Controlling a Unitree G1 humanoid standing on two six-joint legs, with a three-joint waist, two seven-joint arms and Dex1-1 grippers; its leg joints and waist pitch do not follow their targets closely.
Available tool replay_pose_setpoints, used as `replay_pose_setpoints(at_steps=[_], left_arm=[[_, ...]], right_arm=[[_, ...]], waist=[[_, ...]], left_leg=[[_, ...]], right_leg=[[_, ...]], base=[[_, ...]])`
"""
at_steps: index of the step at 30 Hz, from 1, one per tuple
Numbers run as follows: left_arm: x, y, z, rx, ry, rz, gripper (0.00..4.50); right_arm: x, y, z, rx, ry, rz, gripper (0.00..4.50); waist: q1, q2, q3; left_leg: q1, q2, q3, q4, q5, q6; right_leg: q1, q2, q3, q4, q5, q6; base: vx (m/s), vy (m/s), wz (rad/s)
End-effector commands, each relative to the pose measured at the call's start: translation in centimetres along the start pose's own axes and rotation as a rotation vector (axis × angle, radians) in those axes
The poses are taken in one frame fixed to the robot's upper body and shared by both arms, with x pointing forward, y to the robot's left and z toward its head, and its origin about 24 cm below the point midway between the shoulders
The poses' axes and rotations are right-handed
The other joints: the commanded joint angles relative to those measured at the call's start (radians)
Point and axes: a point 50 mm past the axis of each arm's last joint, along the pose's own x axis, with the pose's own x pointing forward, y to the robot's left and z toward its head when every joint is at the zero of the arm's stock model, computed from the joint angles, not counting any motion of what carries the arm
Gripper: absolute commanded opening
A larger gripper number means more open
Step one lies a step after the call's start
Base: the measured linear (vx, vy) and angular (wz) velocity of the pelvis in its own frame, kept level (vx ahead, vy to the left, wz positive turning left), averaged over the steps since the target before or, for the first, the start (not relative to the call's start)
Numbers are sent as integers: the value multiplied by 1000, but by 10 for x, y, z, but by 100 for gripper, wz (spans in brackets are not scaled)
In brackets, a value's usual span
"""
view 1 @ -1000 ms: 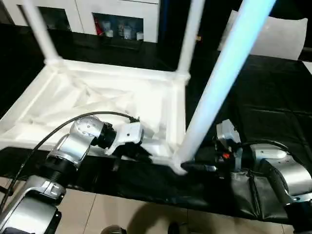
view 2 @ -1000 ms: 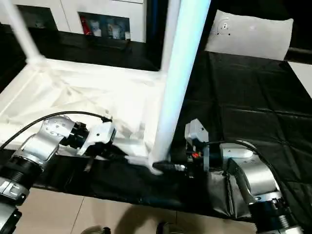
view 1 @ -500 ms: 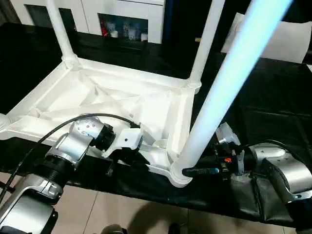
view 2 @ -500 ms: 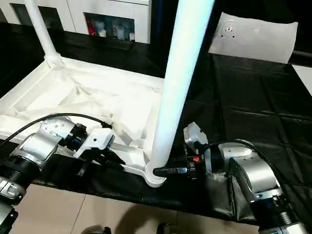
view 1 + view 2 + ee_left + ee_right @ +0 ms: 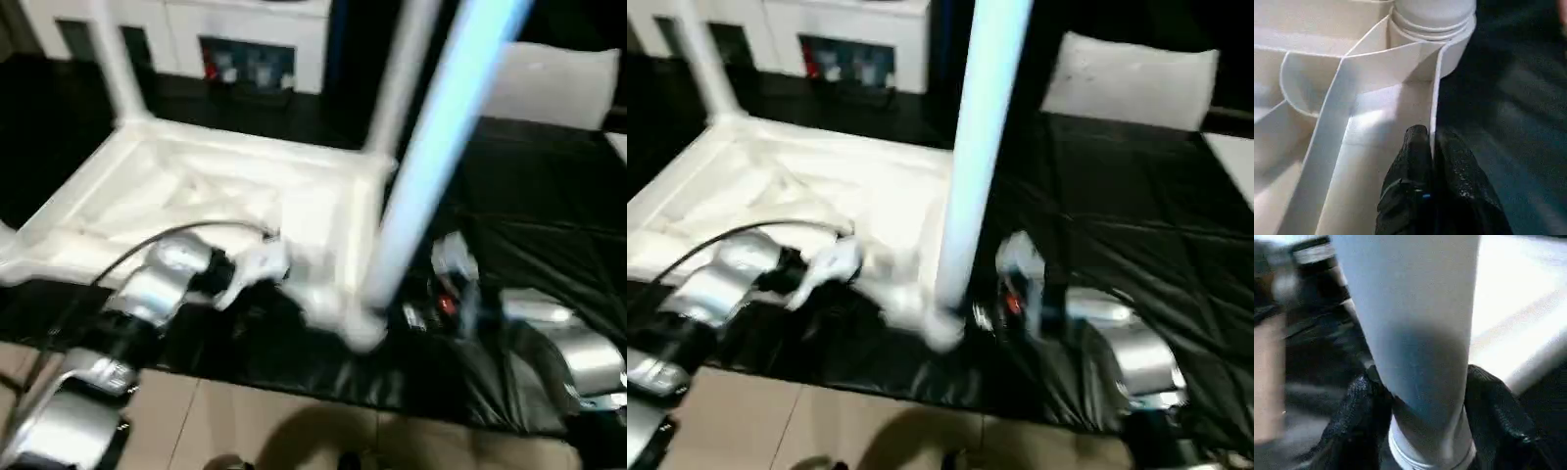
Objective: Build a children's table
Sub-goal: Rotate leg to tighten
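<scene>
The white table top (image 5: 196, 196) lies upside down on the black cloth, its ribbed underside facing up. Two legs stand in the far corners, the far-left leg (image 5: 113, 59) and the far-right leg (image 5: 397, 78). A third leg (image 5: 431, 147) rises at a tilt from the near-right corner socket (image 5: 362, 331). My left gripper (image 5: 1434, 142) is shut on the top's thin rim wall (image 5: 1436, 88) just beside that socket (image 5: 1432, 19). My right gripper (image 5: 1422, 401) is shut on the base of the tilted leg (image 5: 1415, 323), one black finger (image 5: 1359, 406) on each side.
A white cabinet with glass doors (image 5: 245, 49) stands behind the work. A white sheet-like thing (image 5: 558, 83) lies on the black cloth (image 5: 529, 225) at the back right. The near edge of the cloth-covered surface drops to a tiled floor (image 5: 245, 421).
The head camera has shifted and the picture is smeared. Both grippers keep the same holds at the near-right corner, and the held leg looks slightly more upright.
</scene>
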Motion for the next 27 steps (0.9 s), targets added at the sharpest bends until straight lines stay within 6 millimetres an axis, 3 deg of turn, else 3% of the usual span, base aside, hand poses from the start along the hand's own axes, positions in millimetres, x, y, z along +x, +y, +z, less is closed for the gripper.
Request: replay_pose_setpoints(at_steps=[1,3,4,5,7,10,12,13,18,22,25,27], left_arm=[[30,-3,17,-47,-74,56,0],[36,0,23,-86,-90,123,0],[38,3,26,-111,-101,166,0],[41,5,30,-138,-112,214,0],[46,12,41,-190,-142,344,0],[47,15,46,-213,-161,393,0],[47,16,51,-211,-165,431,0],[47,16,52,-209,-168,437,0],[38,13,42,-157,-137,406,0],[31,11,32,-120,-100,365,0],[22,5,20,-91,-62,276,0],[20,4,17,-85,-50,263,0]], right_arm=[[33,25,-5,47,23,63,194],[43,26,-4,71,21,-22,193],[50,25,-3,94,17,-83,192],[57,24,-2,118,13,-145,191],[74,25,2,163,9,-272,191],[82,25,5,191,1,-324,191],[87,28,8,185,-4,-335,191],[88,30,9,167,-11,-329,246],[78,29,14,121,-88,-291,287],[65,21,14,101,-126,-304,330],[40,12,14,22,-151,-247,358],[35,11,13,10,-149,-227,376]], waist=[[-8,-12,-43],[-13,-9,-44],[-22,-9,-43],[-22,-9,-44],[-32,-9,-44],[-33,-5,-45],[-32,-5,-46],[-31,-5,-47],[-21,-4,-55],[-21,-4,-62],[-16,-7,-65],[-18,-5,-62]], left_leg=[[-13,37,-29,-82,-257,15],[-12,40,-30,-83,-261,16],[1,35,-28,-78,-301,19],[2,34,-28,-78,-301,22],[-7,36,-30,-83,-293,22],[3,36,-27,-83,-312,29],[-5,38,-25,-88,-281,45],[-6,39,-23,-87,-274,47],[-12,40,-14,-84,-178,85],[-19,39,-11,-79,-121,108],[-27,36,-7,-69,-70,138],[-35,36,-7,-68,-56,158]], right_leg=[[39,-84,29,-111,-694,-53],[34,-83,29,-109,-657,-66],[22,-80,28,-115,-670,-72],[24,-82,29,-116,-667,-72],[26,-80,30,-108,-618,-92],[20,-81,34,-110,-589,-101],[27,-80,39,-103,-504,-117],[27,-79,41,-101,-479,-123],[39,-81,46,-83,-314,-175],[45,-83,45,-74,-249,-200],[48,-80,47,-61,-156,-218],[51,-80,45,-57,-127,-232]], base=[[-56,38,-12],[0,0,0],[0,0,0],[0,0,0],[0,0,0],[0,0,0],[0,0,0],[0,0,0],[0,0,0],[0,0,0],[0,0,0],[0,0,0]])
